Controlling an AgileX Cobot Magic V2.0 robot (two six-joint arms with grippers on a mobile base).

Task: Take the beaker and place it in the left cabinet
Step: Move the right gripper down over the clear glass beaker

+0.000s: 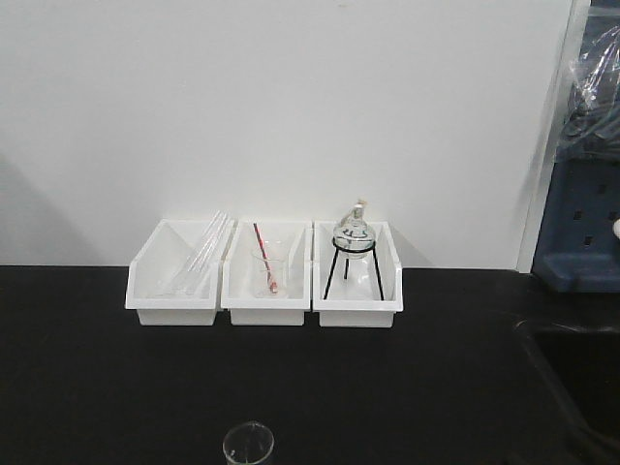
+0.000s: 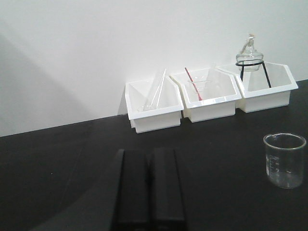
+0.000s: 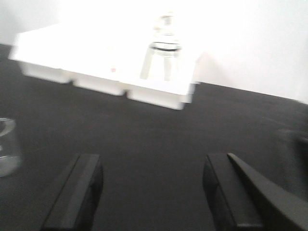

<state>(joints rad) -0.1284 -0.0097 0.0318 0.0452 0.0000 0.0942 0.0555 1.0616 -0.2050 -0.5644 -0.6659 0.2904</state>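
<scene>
The beaker (image 1: 248, 445), small and of clear glass, stands upright on the black table near its front edge. In the left wrist view the beaker (image 2: 284, 160) is at the far right, well to the right of my left gripper (image 2: 149, 156), whose two dark fingers are pressed together with nothing between them. In the blurred right wrist view the beaker (image 3: 7, 147) shows at the left edge, left of my right gripper (image 3: 154, 168), which stands wide open and empty. The left cabinet is the left one of the three white bins along the wall.
Three white bins stand along the wall: one with glass tubes (image 1: 174, 281), one holding a beaker with a red rod (image 1: 266, 276), one holding a round flask on a black tripod (image 1: 355, 252). A dark sink (image 1: 572, 373) lies at the right. A blue object (image 1: 578, 232) stands behind it.
</scene>
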